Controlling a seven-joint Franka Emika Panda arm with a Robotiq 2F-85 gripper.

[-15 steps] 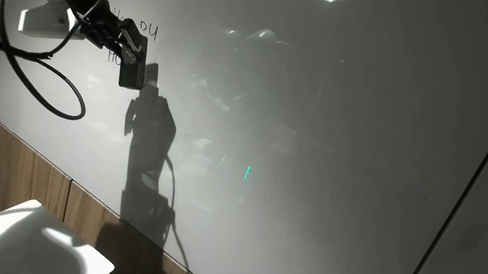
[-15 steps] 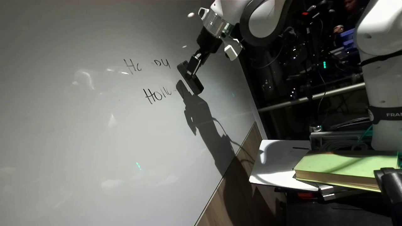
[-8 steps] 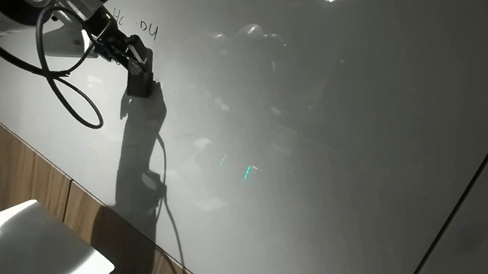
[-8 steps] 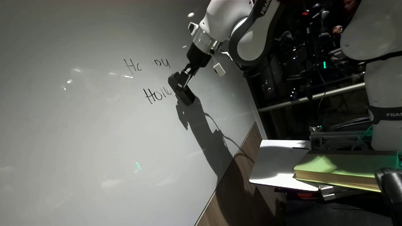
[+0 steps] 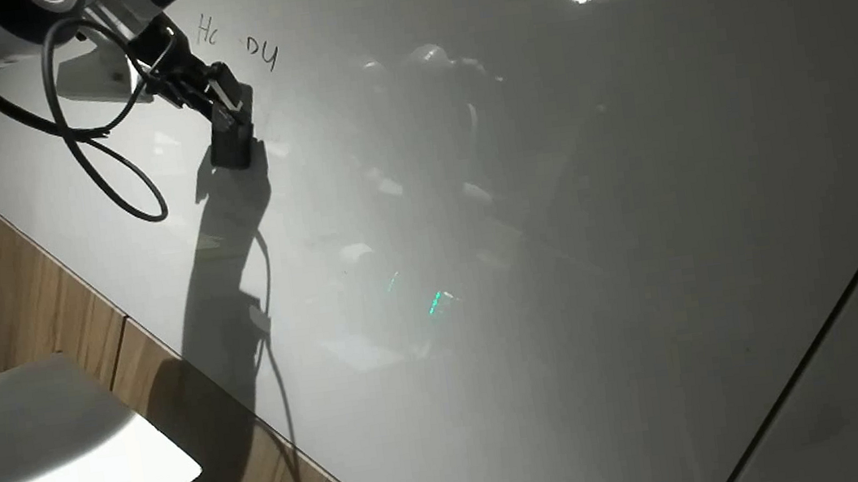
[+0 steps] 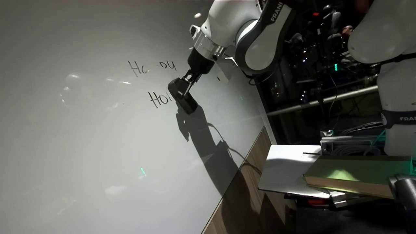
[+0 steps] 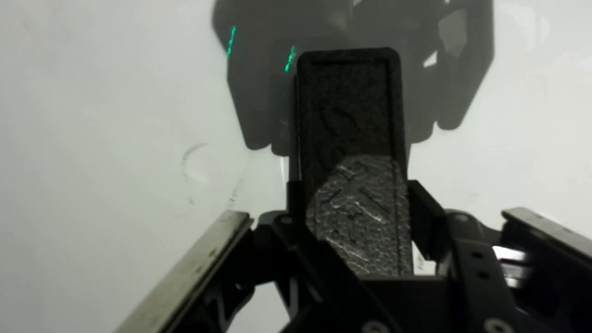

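Whiteboard eraser [image 7: 349,106] — clamped in the hand [image 7: 358,208] by its long narrow sides, held right at the surface of the whiteboard [image 6: 81,146], overlapping the end of the lower handwritten word [image 6: 159,98] in an exterior view. Gripped like this, most likely, to turn its back toward the wrist and leave the opposite face free to lie flat on the whiteboard. Meets the cast shadow [image 6: 208,146] at its lower end in both exterior views, so probably touching or nearly so — impossible to confirm, with that far face hidden in every view. Blocks any letters after "Hol" in the lower handwritten word. Sits below the upper handwriting [image 6: 167,65], broken by a gap in the middle and unreadable there. Shows embossed marks [image 7: 373,200] on its back in the wrist view, too dim in the shade and too shiny in the light to decipher. Carried on a robot arm [image 6: 224,22], cut off at the top of an exterior view. Stands well apart from a thick green book [image 6: 344,174], partly covered by an unidentifiable black cylinder [image 6: 404,191].
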